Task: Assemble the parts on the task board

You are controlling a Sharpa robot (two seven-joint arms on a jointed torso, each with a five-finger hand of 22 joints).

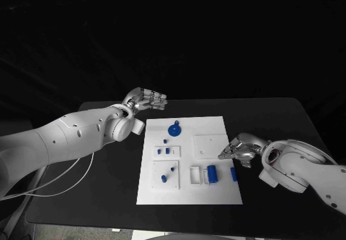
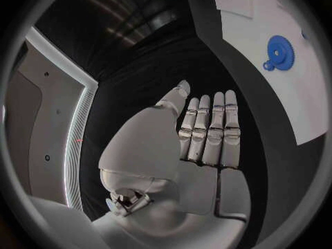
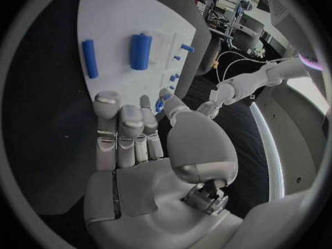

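The white task board (image 1: 216,125) lies in the middle of the black table. On it a blue gear-shaped part (image 1: 174,130) sits at the far end, with small blue pieces (image 1: 163,149) below it. A blue cylinder (image 1: 213,173) and a blue bar (image 1: 233,173) lie near the right edge. My left hand (image 1: 146,100) hovers off the board's far left corner, fingers side by side and holding nothing (image 2: 204,144). At the board's right edge my right hand (image 1: 240,149) is also empty, its fingers (image 3: 124,133) stretched toward the cylinder (image 3: 140,51) and bar (image 3: 89,58).
Raised white blocks (image 1: 211,145) and a small frame (image 1: 195,174) stand on the board. Two little blue pegs (image 1: 168,174) stick up in the near left block. The gear (image 2: 279,51) lies beyond my left fingertips. Black table (image 1: 274,120) surrounds the board on all sides.
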